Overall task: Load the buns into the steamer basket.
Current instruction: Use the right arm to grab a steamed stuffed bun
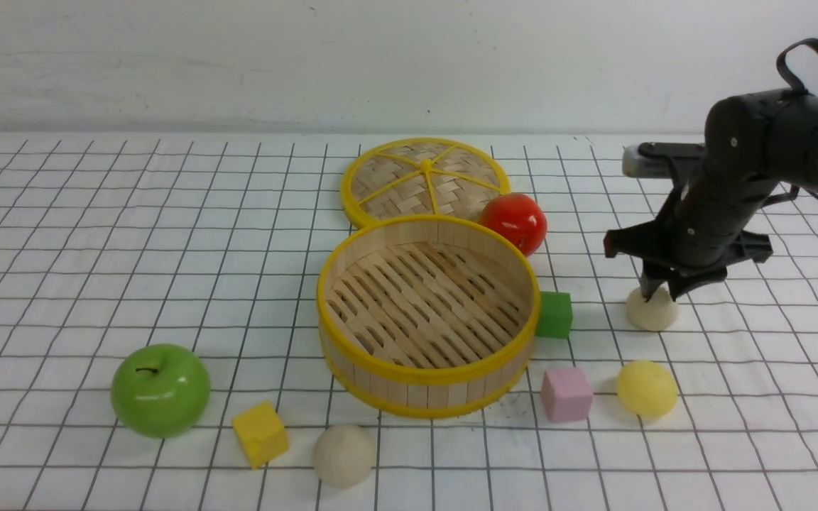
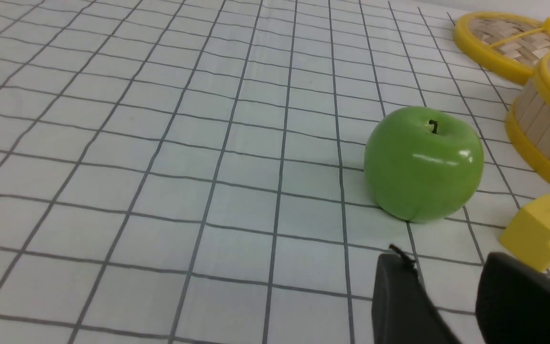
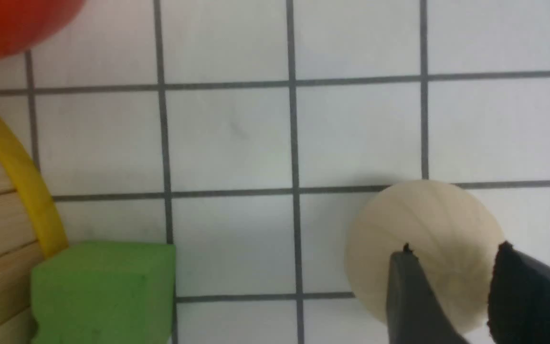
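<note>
White, dark-gridded tabletop (image 1: 96, 248) fills the view, with a plain pale wall behind. At the centre of the front view stands the steamer basket (image 1: 409, 390), its slatted floor bare. A flat woven lid (image 1: 423, 177) lies just behind it. A red apple (image 1: 515, 221) sits close by the basket's upper right side, and a green cube (image 1: 554, 314) stands against its right wall.

All three buns lie outside the basket. One off-white bun (image 1: 652, 309) rests right of the green cube. The right tool (image 1: 661, 291) hangs directly over its top, fingers a narrow gap apart and not around it; whether the tips touch it cannot be told.

The pale yellow bun (image 1: 647, 387) lies at lower right, beside a pink cube (image 1: 565, 394). A second off-white bun (image 1: 343, 455) lies at lower centre next to a yellow cube (image 1: 260, 433), with a green apple (image 1: 160, 389) at lower left.

The left tool (image 2: 447, 267), seen only in its wrist view, is spread with nothing between its fingers, near the green apple.
</note>
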Motion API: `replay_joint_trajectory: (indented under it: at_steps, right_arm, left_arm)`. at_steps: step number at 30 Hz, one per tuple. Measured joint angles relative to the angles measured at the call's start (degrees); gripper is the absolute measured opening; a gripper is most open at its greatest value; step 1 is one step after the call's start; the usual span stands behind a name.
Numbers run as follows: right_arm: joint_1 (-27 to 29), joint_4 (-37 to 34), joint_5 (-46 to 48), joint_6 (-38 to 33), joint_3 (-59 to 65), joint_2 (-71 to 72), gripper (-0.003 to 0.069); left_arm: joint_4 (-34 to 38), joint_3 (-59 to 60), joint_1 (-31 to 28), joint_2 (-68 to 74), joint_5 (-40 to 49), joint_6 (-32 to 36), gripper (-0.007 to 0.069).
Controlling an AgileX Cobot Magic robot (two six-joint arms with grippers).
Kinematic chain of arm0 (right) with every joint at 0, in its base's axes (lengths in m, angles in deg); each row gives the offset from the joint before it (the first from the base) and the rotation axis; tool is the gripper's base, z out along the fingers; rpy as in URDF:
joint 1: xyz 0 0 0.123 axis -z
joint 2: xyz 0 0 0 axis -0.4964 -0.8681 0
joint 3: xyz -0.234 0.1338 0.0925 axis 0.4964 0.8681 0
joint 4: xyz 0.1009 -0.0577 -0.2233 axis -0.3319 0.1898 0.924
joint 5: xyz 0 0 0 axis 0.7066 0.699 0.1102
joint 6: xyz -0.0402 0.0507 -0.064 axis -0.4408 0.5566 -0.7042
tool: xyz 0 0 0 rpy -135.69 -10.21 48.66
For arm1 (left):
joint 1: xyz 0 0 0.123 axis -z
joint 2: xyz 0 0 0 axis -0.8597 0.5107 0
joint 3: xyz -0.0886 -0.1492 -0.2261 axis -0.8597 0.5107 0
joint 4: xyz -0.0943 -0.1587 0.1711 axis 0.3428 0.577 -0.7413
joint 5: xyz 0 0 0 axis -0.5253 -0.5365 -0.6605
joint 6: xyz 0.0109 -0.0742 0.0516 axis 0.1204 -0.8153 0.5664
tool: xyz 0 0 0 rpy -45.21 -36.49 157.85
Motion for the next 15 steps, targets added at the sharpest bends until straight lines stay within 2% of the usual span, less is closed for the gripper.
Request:
replay_joint_trajectory:
  at_steps: [4, 6, 10, 15]
  right_arm:
    - [0.00, 0.00, -0.46, 0.05, -0.04, -1.00, 0.0239]
    - [0.00, 0.00, -0.93, 0.05, -0.04, -1.09, 0.0188]
    - [0.00, 0.01, -1.13, 0.05, -0.11, -1.09, 0.0019]
    - [0.00, -1.10, 0.50, -1.54, -0.91, -0.88, 0.0001]
  left_arm:
    - [0.00, 0.00, 0.00, 0.00, -0.20, 0.00, 0.0238]
    - [0.00, 0.00, 0.00, 0.00, -0.24, 0.00, 0.0238]
    - [0.00, 0.00, 0.00, 0.00, -0.25, 0.00, 0.0238]
    - [-0.05, 0.00, 0.00, 0.00, -0.30, 0.00, 0.0238]
